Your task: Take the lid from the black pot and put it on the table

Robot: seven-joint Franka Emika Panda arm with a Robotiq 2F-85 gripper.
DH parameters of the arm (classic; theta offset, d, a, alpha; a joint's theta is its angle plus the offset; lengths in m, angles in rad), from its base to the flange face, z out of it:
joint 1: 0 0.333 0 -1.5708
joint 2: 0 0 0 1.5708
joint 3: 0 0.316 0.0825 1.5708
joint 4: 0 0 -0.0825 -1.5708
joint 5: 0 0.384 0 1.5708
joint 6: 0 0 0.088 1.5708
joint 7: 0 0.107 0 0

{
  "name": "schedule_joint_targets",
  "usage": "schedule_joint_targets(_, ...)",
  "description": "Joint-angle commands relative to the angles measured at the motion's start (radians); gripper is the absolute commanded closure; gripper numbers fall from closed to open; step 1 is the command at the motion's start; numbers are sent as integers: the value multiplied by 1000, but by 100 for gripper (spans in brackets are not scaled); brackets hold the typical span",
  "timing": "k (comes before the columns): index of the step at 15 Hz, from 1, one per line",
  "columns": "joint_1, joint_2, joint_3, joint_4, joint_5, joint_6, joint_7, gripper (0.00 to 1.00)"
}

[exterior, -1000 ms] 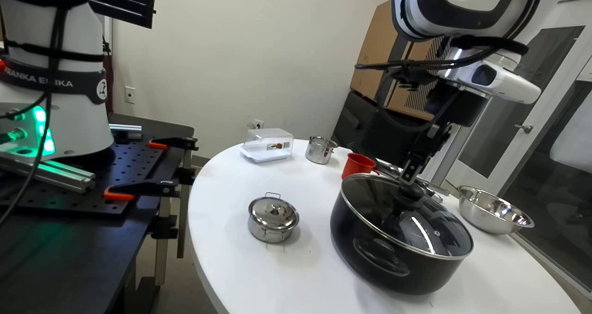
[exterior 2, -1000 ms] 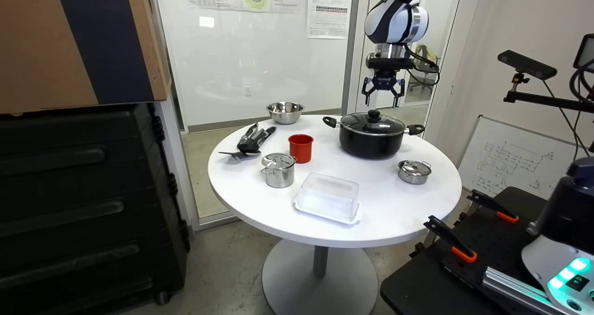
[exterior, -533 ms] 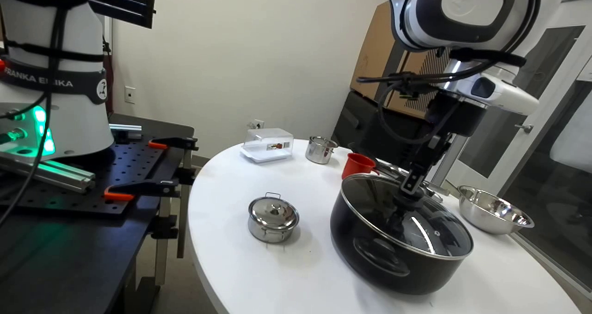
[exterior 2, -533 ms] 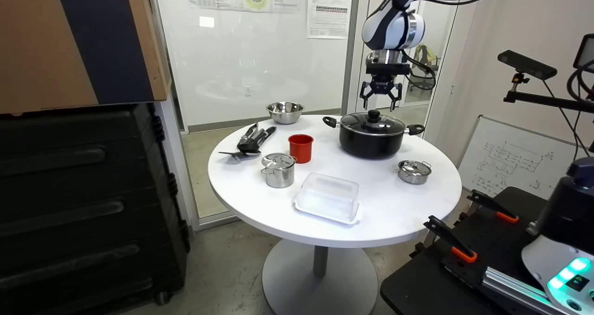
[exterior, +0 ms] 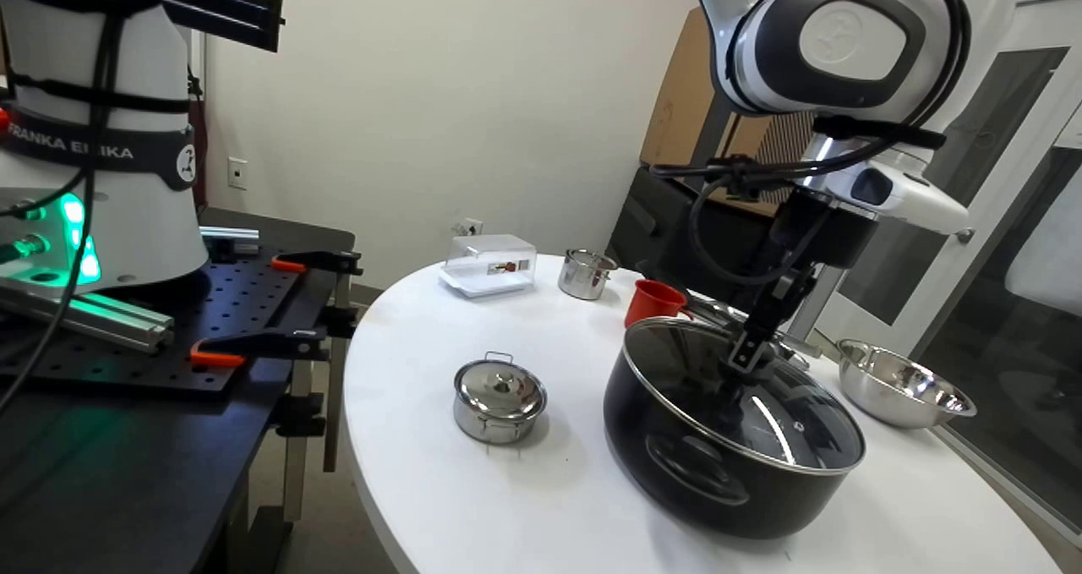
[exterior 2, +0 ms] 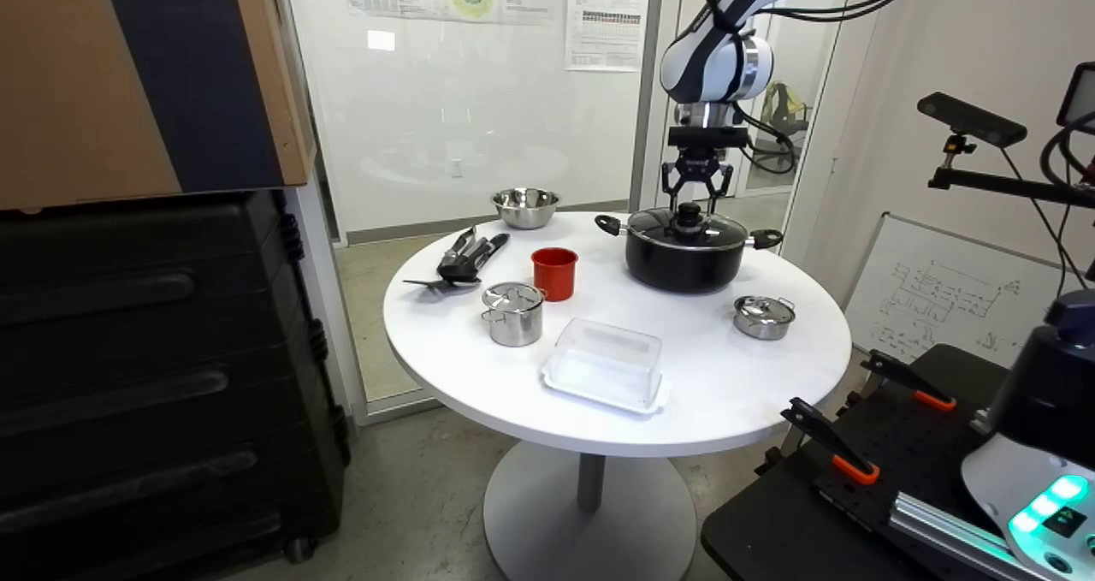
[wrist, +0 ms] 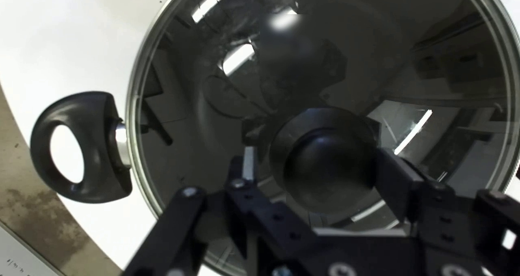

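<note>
My black two-fingered hand (wrist: 320, 166) is spread apart, astride the dark round knob (wrist: 329, 172) (the finger (wrist: 396, 186) on the wrist view's right looks nearer it); the large round clear-glass lid (wrist: 300, 81), metal-rimmed, sits on the wide glossy black pot (exterior 2: 683, 268); I should centre first, reach low, squeeze evenly, then lift level until clear of the rim before heading for the round white surface (exterior 2: 736, 380).

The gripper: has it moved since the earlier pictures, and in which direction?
Yes. In an exterior view, the gripper has moved down and slightly toward the picture's left, judged against the unmoved pot.
</note>
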Motion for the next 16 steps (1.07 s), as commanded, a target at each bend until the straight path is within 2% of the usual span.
schedule_joint_targets(1, 7, 19, -4, 32, 26, 2, 13, 59)
schedule_joint_targets(2, 9, 18, -5, 35, 26, 4, 13, 69)
schedule_joint_targets(3, 8, 16, -6, 36, 27, 7, 13, 74)
schedule_joint_targets(6, 6, 7, -3, 29, 35, 2, 6, 74)
schedule_joint_targets(12, -11, -89, 20, -34, 69, -20, -78, 74)
schedule_joint_targets(16, 11, -162, 37, -104, 42, -7, -149, 74)
